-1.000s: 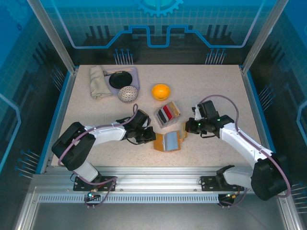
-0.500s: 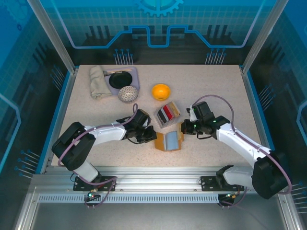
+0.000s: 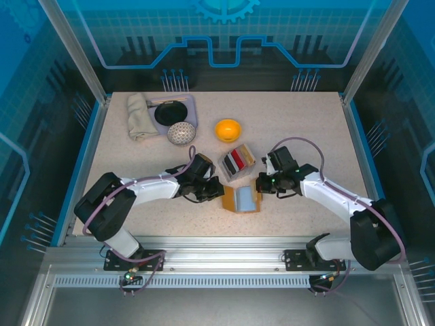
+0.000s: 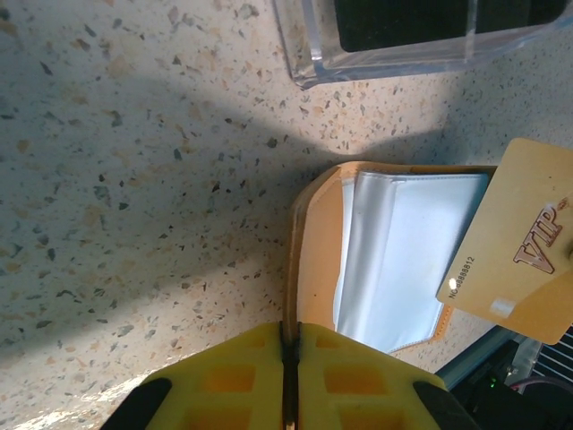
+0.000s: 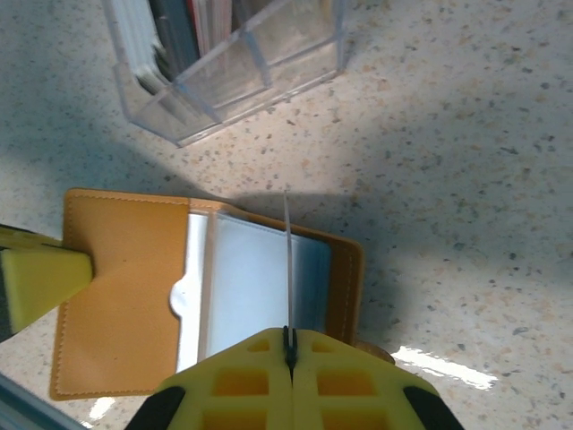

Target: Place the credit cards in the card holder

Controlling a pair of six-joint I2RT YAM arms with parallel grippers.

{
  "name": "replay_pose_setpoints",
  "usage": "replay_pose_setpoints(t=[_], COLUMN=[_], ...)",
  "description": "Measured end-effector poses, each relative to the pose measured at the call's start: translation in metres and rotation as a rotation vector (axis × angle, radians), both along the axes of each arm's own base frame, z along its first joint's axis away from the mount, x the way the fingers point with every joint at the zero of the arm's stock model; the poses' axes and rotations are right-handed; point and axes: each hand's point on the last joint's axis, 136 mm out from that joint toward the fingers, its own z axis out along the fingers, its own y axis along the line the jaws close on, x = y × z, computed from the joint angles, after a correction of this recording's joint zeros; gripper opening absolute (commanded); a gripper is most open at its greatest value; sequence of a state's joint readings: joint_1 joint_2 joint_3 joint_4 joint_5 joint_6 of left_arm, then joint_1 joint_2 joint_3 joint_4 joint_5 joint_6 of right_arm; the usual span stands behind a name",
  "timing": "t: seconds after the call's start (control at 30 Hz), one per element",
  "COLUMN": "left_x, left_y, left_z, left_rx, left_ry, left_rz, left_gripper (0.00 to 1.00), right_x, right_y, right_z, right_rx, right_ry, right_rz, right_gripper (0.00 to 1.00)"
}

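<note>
The tan-orange card holder lies open on the table, its pale blue inner pockets facing up. My left gripper is shut on the edge of its left flap, pinching the leather between the yellow fingers. My right gripper is shut on a beige credit card marked VIP. That card stands edge-on over the right half of the open holder. More credit cards, red and black among them, stand in a clear slotted tray just behind the holder.
An orange bowl sits behind the clear tray. At the back left are a folded beige cloth, a black dish on a pale tray and a speckled grey ball. Bare tabletop spreads to the right.
My right gripper has moved slightly left and down with the beige card, at the right side of the holder. The left gripper has kept its grip on the flap.
</note>
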State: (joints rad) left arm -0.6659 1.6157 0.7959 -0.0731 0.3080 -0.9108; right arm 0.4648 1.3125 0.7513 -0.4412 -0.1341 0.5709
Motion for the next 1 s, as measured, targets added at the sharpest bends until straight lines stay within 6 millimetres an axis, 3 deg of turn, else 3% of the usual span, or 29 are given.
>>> replay_pose_setpoints(t=[1.0], left_x=[-0.001], left_y=[-0.001], left_z=[-0.004], left_rx=[0.004], left_ry=[0.009], left_rz=[-0.001], left_gripper=[0.10], right_x=[-0.001], right_y=[-0.011], right_z=[-0.003], right_rx=[-0.052], right_ry=[-0.014], right_rz=[-0.020], right_gripper=[0.00])
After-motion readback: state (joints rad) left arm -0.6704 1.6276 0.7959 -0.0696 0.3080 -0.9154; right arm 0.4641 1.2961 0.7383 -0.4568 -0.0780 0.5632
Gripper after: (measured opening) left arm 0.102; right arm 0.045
